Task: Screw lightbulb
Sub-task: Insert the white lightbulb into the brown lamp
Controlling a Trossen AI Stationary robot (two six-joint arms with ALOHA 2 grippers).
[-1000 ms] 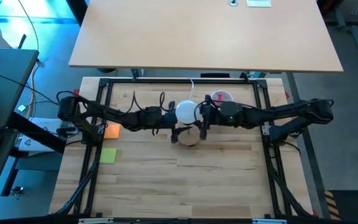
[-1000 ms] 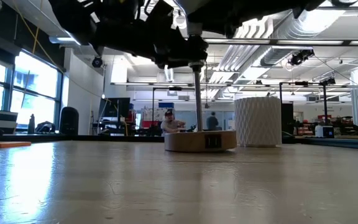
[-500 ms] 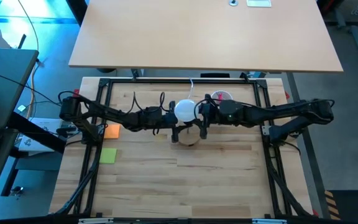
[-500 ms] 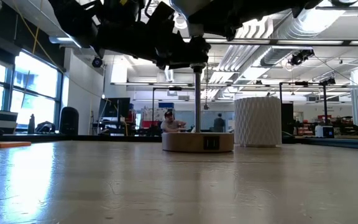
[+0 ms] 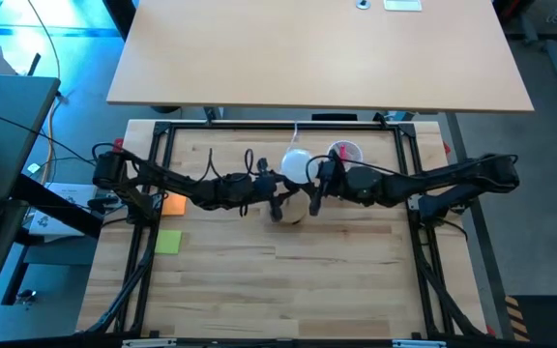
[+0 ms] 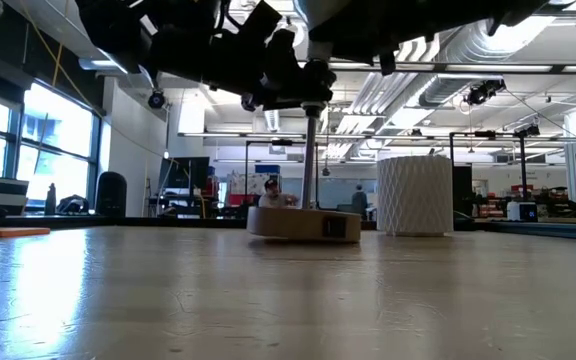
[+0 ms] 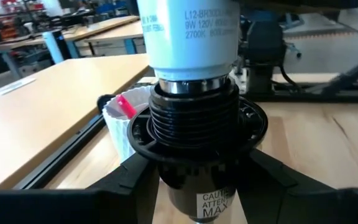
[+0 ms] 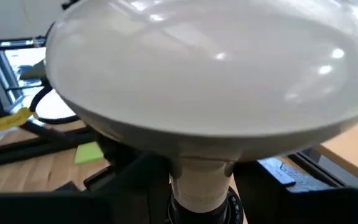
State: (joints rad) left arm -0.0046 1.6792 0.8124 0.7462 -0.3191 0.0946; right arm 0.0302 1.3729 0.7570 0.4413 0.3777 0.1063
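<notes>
Where the high view is read from its left edge, a dark monitor arm and cables are seen beside the table (image 5: pixel 356 253), then an orange pad (image 5: pixel 174 203) and a green sticky note (image 5: pixel 168 242) on the wooden top near the left frame rail. The left arm is stretched inward from the left side, and the left gripper (image 5: pixel 271 191) is placed at the table's middle, closed around the black socket (image 7: pixel 194 140) (its two dark fingers (image 7: pixel 127 186) are seen pressed to either side of the socket collar in the left wrist view). The socket is carried on a thin stem (image 6: pixel 309 160) rising from a round wooden disc (image 6: pixel 303 223), which sits on the table and appears slightly tilted in the low view.

The lightbulb (image 5: pixel 296 165) is found at the centre, directly above the socket: its silvery screw base is seated partly into the threaded socket, with printed text visible on the white neck (image 7: pixel 191 34). In the right wrist view the frosted dome (image 8: pixel 210 74) fills most of the frame, with the neck below it held between dark fingers (image 8: pixel 132 180).

Just right of the bulb, the right gripper (image 5: pixel 319 179) is clamped on the lightbulb, its arm reaching in from the right side. Behind it, a white ribbed cup (image 5: pixel 344 153) with a red item inside is stood near the far rail. People are visible in the room far behind the disc.
</notes>
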